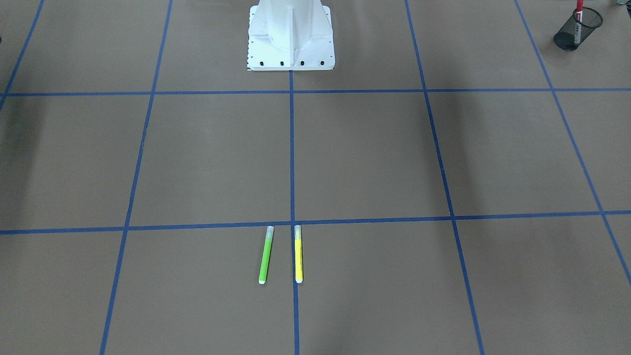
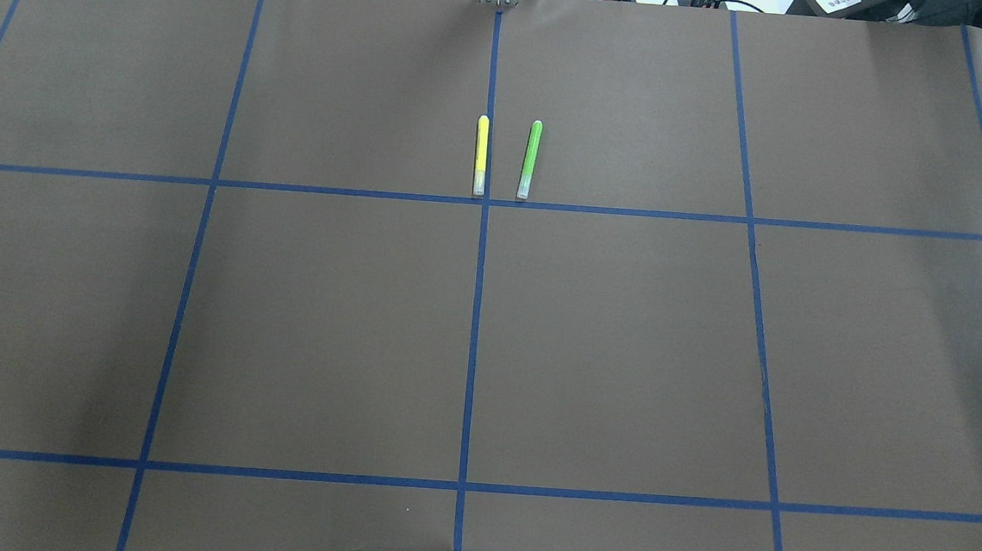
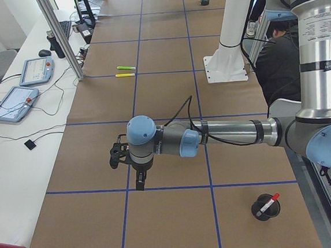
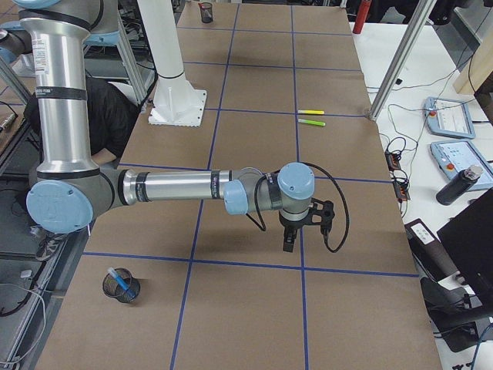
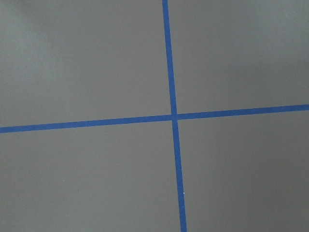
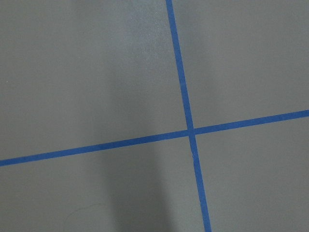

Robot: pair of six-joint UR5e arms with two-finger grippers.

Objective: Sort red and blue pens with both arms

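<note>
The red pen (image 3: 270, 202) stands tilted in a black mesh cup (image 3: 264, 209) near my left arm's base; its red top (image 1: 579, 7) also shows at the front-facing view's top right. The blue pen (image 4: 115, 274) sits in a second mesh cup (image 4: 122, 287) on the right arm's side. My left gripper (image 3: 140, 184) hangs pointing down over a blue tape crossing, apart from both cups. My right gripper (image 4: 289, 245) hangs the same way over another tape line. Both show only in the side views, so I cannot tell whether either is open or shut. The wrist views hold only tape lines.
A lime-green marker (image 2: 530, 159) and a yellow marker (image 2: 481, 154) lie side by side at the table's far middle. The white pedestal (image 1: 291, 37) stands at the robot's edge. Tablets (image 3: 14, 103) and cables lie beyond the far edge. A person (image 3: 276, 53) sits behind the pedestal.
</note>
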